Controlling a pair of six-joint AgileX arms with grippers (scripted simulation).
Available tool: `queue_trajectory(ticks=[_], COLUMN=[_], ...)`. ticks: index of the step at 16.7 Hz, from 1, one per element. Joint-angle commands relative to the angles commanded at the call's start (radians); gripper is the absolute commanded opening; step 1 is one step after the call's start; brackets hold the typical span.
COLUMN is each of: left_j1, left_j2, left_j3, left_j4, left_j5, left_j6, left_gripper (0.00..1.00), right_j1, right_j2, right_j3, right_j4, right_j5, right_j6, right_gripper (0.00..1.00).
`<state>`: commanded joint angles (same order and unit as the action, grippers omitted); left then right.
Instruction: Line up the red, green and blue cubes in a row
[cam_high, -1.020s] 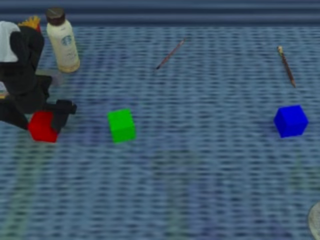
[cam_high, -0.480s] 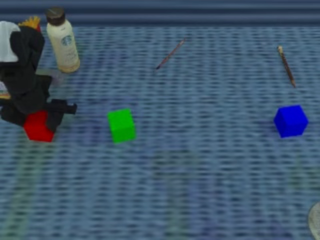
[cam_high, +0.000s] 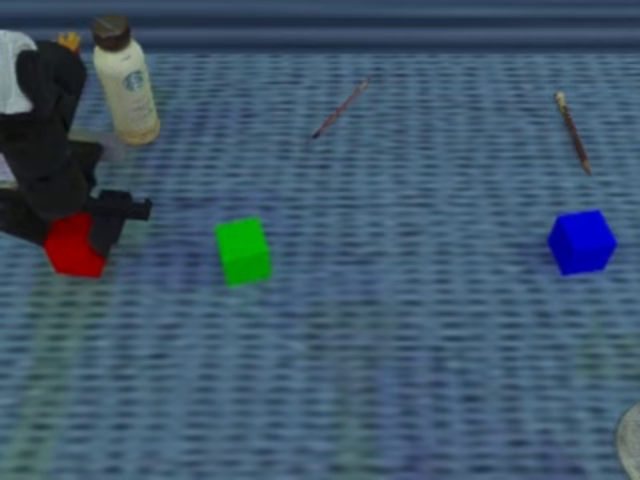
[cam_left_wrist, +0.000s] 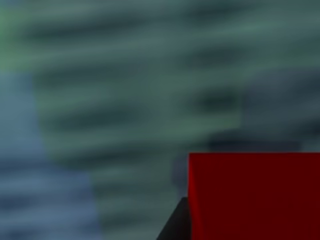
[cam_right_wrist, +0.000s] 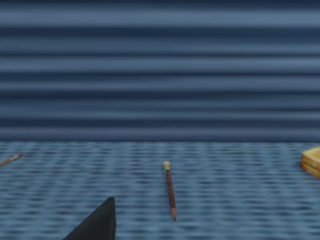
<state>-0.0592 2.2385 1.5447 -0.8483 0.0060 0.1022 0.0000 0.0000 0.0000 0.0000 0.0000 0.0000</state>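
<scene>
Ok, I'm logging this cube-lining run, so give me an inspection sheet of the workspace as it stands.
Surface: blue woven-look tabletop.
Job's things: red cube at the left side, between the left gripper's fingers; green cube free, to its right; blue cube free, far right. Not yet in a row.
Clutter: cream bottle upright at back left; thin stick at back centre; pencil at back right; grey round edge at the right corner; yellow item, kind unclear.
Grippers: left gripper shut on the red cube; right gripper outside the top view.
Cables: nothing seen.
Surroundings: dark ribbed wall behind the table.
</scene>
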Motion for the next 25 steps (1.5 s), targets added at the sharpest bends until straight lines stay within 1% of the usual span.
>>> queue_trajectory(ticks=[5, 11, 13, 16, 22, 25], left_j1=[0.015, 0.009, -0.025, -0.136, -0.458, -0.581], left_j2=[-0.075, -0.083, -0.093, -0.134, -0.263, -0.325], left_j3=[0.089, 0.095, 0.084, 0.037, -0.124, -0.186], left_j4=[-0.174, -0.186, -0.186, -0.182, -0.171, -0.158], left_j5=[-0.001, -0.001, -0.002, -0.006, -0.012, -0.016], left_j6=[-0.003, -0.004, -0.037, -0.167, -0.6, -0.735], left_gripper=[0.0, 0.0, 0.0, 0.0, 0.0, 0.0], right_j1=[0.0, 0.0, 0.0, 0.0, 0.0, 0.0], right_j2=[0.0, 0.0, 0.0, 0.0, 0.0, 0.0], right_j3=[0.0, 0.0, 0.0, 0.0, 0.0, 0.0], right_j4=[0.0, 0.0, 0.0, 0.0, 0.0, 0.0], right_j5=[0.0, 0.0, 0.0, 0.0, 0.0, 0.0], right_j6=[0.0, 0.0, 0.0, 0.0, 0.0, 0.0], right_gripper=[1.0, 1.0, 1.0, 1.0, 1.0, 1.0])
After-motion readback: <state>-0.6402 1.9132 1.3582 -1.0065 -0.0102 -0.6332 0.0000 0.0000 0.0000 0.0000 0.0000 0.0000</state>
